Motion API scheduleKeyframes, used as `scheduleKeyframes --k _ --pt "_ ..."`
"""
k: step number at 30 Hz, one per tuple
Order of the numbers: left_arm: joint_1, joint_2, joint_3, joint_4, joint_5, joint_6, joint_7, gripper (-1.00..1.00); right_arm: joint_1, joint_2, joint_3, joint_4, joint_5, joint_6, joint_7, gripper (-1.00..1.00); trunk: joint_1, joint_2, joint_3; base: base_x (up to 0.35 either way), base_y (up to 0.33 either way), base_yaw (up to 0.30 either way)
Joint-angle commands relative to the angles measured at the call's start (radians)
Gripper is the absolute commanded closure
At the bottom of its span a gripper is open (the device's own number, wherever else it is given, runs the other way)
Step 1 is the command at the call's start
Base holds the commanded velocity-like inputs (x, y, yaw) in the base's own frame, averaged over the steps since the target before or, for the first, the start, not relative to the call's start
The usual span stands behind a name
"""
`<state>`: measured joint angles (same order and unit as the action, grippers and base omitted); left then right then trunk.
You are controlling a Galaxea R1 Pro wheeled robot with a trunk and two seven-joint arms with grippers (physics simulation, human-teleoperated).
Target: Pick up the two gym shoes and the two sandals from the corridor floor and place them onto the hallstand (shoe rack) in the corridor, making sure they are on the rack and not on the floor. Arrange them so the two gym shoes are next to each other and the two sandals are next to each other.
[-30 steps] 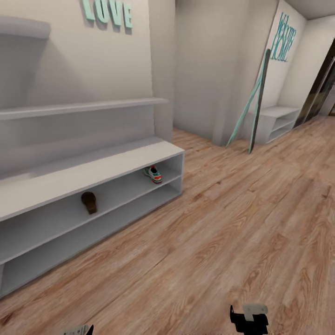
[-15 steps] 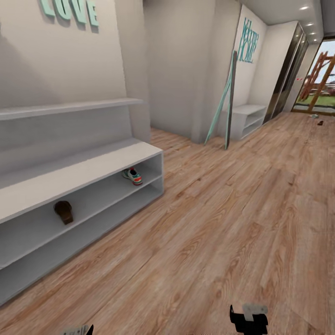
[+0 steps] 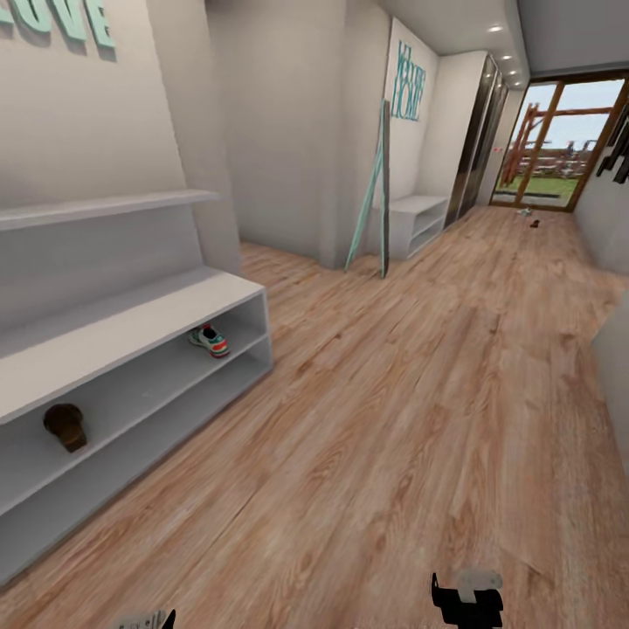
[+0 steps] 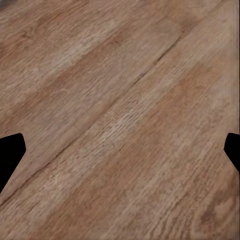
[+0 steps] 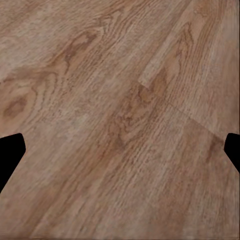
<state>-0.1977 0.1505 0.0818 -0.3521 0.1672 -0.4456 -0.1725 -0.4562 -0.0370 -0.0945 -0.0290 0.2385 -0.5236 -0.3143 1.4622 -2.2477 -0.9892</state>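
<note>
Hallstand (image 3: 131, 319) at left, w/ one gym shoe (image 3: 210, 341) on its upper open shelf near the right end, and one sandal (image 3: 66, 426) on the same shelf further left, well apart from the shoe. Corridor floor (image 3: 393, 419) runs far toward a glass door; two small items lie on it near that door, too small to tell. A plain white low unit (image 3: 415, 220) stands far along the left wall, teal-framed board leaning beside it. Left end effector (image 4: 120, 150) & right end effector (image 5: 120, 150): fingers spread wide over bare planks, holding nothing.
</note>
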Motion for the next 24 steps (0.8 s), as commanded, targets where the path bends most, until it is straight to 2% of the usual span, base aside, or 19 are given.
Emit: scheduleKeyframes --k 1,7,10,24 --pt "0.000 0.000 0.004 0.001 0.009 -0.001 -0.010 -1.00 -0.001 0.000 -0.008 0.001 0.010 -0.003 -0.003 -1.00 0.000 0.000 -0.001 0.000 0.000 -0.296" --pt "0.000 0.000 0.004 0.000 0.009 0.000 -0.010 -1.00 -0.001 0.000 -0.008 0.001 0.011 -0.003 -0.003 -1.00 0.000 0.000 -0.001 0.017 0.000 -0.296" --pt "0.000 0.000 0.004 -0.001 0.009 0.000 -0.010 -1.00 -0.001 0.001 -0.008 0.001 0.011 -0.003 -0.003 -1.00 0.000 0.000 -0.001 0.186 0.000 -0.296" --pt "0.000 0.000 0.004 -0.001 0.009 0.001 -0.009 -1.00 -0.001 0.012 -0.009 0.001 0.011 -0.003 -0.003 -1.00 0.000 0.000 -0.001 0.312 0.000 -0.296"
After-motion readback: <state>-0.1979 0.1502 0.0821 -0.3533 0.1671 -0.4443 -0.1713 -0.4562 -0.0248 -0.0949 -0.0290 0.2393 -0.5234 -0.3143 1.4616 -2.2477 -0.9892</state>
